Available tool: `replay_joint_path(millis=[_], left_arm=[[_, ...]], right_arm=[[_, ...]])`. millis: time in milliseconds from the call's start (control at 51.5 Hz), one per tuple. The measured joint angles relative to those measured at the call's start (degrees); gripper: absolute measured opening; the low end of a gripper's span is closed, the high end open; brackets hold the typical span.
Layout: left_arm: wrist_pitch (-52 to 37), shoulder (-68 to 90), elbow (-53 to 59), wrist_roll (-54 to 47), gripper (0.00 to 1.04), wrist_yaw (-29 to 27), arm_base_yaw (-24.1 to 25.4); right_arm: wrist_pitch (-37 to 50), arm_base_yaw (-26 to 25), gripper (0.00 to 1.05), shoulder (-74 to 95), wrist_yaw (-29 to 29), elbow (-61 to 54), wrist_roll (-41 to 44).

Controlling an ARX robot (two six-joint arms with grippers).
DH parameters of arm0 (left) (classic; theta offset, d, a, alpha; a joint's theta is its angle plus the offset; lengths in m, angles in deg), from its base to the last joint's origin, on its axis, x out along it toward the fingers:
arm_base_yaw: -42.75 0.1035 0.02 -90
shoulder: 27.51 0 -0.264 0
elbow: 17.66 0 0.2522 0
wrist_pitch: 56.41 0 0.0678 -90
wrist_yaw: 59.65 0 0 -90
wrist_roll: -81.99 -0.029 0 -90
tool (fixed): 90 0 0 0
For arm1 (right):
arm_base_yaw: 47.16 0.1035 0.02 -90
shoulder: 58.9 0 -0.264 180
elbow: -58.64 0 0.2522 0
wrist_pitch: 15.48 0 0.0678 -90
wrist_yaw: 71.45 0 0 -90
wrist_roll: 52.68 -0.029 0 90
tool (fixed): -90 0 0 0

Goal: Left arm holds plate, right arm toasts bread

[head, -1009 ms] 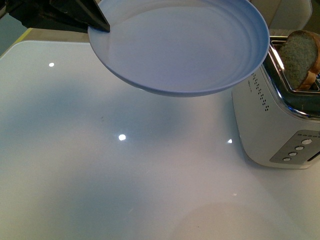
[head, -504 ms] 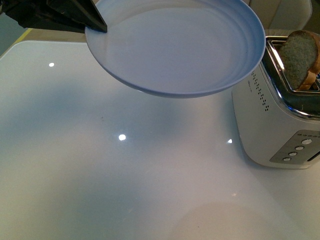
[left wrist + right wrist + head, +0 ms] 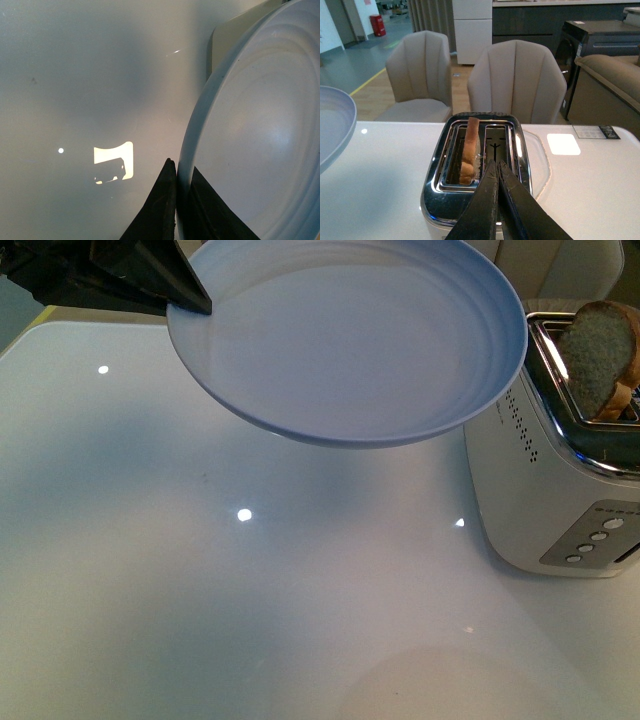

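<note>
- Front view is showing the left gripper pinching the far-left rim of the pale blue plate. It is holding the plate in the air above the white table, tilted, with its right edge just beside the white toaster.
- The slice of wholemeal bread is standing in a toaster slot, sticking well out of the top and leaning slightly.
- Judging by the raised plate beside the toaster, the step in hand is probably the hand-over: the left arm is presenting the plate while the right arm is getting ready to lift the slice out. Whether the bread is already toasted, I cannot tell.
- The next move is calling for the right gripper to open, come down over the bread's top edge, close on it across its thin side, and carry it onto the plate.
- Left wrist view is showing what the front view hides: the two black fingers are clamping the plate's rim, one on the underside and one inside the rim.
- Right wrist view is alone in showing the right gripper, which is hovering over the toaster with its fingers pressed together and nothing between them.
- That view is also revealing two slots, with the bread occupying one and the other sitting empty. Beige chairs are standing beyond the table.
</note>
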Motion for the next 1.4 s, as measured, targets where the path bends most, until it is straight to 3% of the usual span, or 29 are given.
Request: replay_joint_path(millis=[834,951,1086,1397], left_arm=[[0.46,0.00,-0.57,-0.24,0.03,-0.07,-0.07],[0.39,0.02,-0.57,-0.26,0.03,-0.07,-0.15],[0.31,0.02,-0.57,-0.26,0.03,-0.07,-0.42],[0.28,0.09,-0.57,-0.42,0.03,-0.35,-0.46]], right_arm=[[-16.85,0.00,0.02,-17.18,0.00,0.00,0.00],[-26.64,0.02,0.02,-25.55,0.00,0.00,0.00],[-27.32,0.02,0.02,-27.26,0.00,0.00,0.04],[-27.34,0.02,0.57,-27.34,0.00,0.00,0.04]])
